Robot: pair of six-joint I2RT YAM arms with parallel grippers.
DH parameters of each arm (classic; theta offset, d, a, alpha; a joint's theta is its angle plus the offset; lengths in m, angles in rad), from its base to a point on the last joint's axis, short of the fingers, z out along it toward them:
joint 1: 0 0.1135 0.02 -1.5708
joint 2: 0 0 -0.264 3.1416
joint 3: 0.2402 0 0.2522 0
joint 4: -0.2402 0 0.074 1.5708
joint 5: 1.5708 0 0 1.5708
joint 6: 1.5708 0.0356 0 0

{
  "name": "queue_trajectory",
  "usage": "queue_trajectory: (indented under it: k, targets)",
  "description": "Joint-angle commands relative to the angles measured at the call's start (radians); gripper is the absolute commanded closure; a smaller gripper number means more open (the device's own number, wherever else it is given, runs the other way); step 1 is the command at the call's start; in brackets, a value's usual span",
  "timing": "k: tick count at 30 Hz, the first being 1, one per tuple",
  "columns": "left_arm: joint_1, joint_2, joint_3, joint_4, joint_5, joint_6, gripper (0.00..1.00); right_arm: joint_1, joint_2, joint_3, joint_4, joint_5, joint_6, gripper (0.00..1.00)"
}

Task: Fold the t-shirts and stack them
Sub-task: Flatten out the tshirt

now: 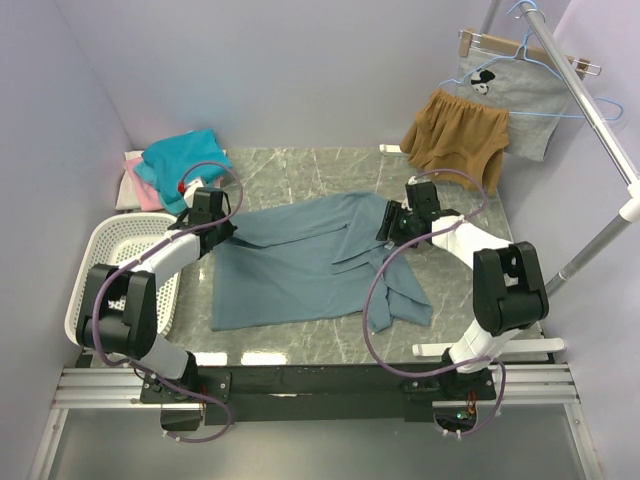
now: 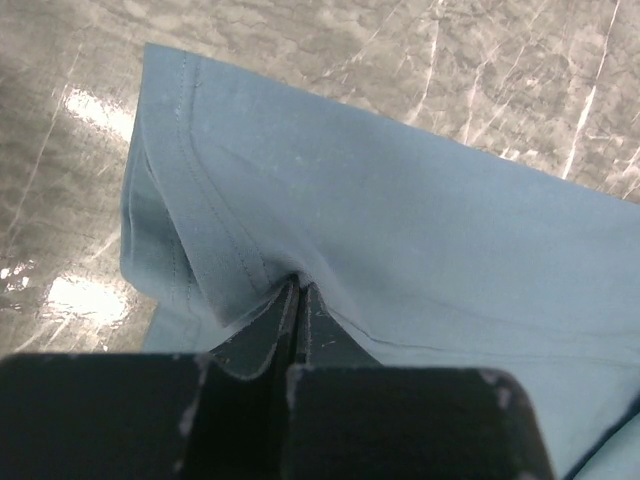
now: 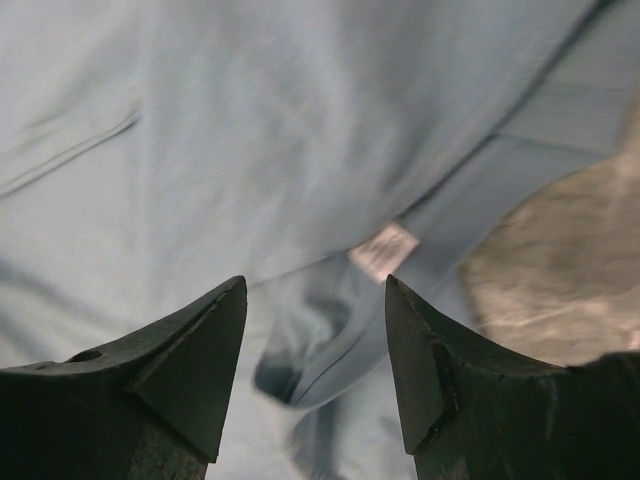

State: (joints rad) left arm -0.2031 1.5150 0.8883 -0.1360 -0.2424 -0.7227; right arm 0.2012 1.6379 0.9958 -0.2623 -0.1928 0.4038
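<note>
Left gripper (image 2: 297, 290): jaws pressed together on a pinched fold of the grey-blue t-shirt (image 2: 400, 230), gripping near a stitched hem; the cloth puckers up into the fingers and the marble table (image 2: 330, 50) shows past the shirt's edge. Right gripper (image 3: 315, 290): fingers (image 3: 200, 350) standing apart with nothing clamped between them, hanging over the same shirt close to the neckline, where a small white label (image 3: 383, 250) sits on the inside of the collar (wrist view is blurred, so whether the tips touch the cloth I cannot tell). From the top camera the left gripper (image 1: 222, 232) is at the shirt's left edge and the right gripper (image 1: 390, 222) at its right upper part. The grey-blue t-shirt (image 1: 300, 265) lies spread across the middle of the table (image 1: 300, 165), rumpled, with one part trailing toward the near right. At the far left corner a teal t-shirt (image 1: 180, 160) lies bunched on a pink t-shirt (image 1: 148, 195), with a white layer (image 1: 128, 182) under them. A white basket (image 1: 100, 260) stands at the table's left edge beside the left arm. Far right, mustard-brown shorts (image 1: 455, 135) and a grey printed garment (image 1: 520, 95) on a hanger hang from a metal rail (image 1: 580, 90).
</note>
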Motion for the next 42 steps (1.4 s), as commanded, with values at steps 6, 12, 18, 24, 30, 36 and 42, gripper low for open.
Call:
queue_trajectory:
  k: [6, 12, 18, 24, 30, 36, 42]
  targets:
    - [0.007, -0.013, 0.034, 0.024, 0.037, 0.019, 0.99, -0.025, 0.118, 0.096, 0.049, 0.109, 0.039, 0.36]
    - [0.007, -0.012, 0.032, 0.023, 0.038, 0.02, 0.99, -0.026, 0.145, 0.075, 0.158, 0.085, 0.052, 0.39]
    - [0.007, -0.009, 0.029, 0.027, 0.043, 0.02, 0.99, -0.026, 0.148, 0.078, 0.184, 0.078, 0.05, 0.5]
    - [0.007, 0.004, 0.029, 0.029, 0.052, 0.019, 0.99, -0.026, 0.166, 0.087, 0.199, 0.039, 0.052, 0.93]
    - [0.007, -0.013, 0.046, 0.001, 0.046, 0.035, 0.99, -0.026, -0.034, 0.026, 0.216, 0.026, 0.026, 1.0]
    - [0.018, -0.105, 0.093, -0.046, 0.068, 0.054, 0.99, -0.028, -0.346, 0.053, 0.074, 0.134, -0.049, 1.0]
    - [0.036, -0.199, 0.162, -0.125, 0.074, 0.083, 0.99, -0.032, -0.449, 0.179, -0.066, 0.182, -0.089, 1.0]
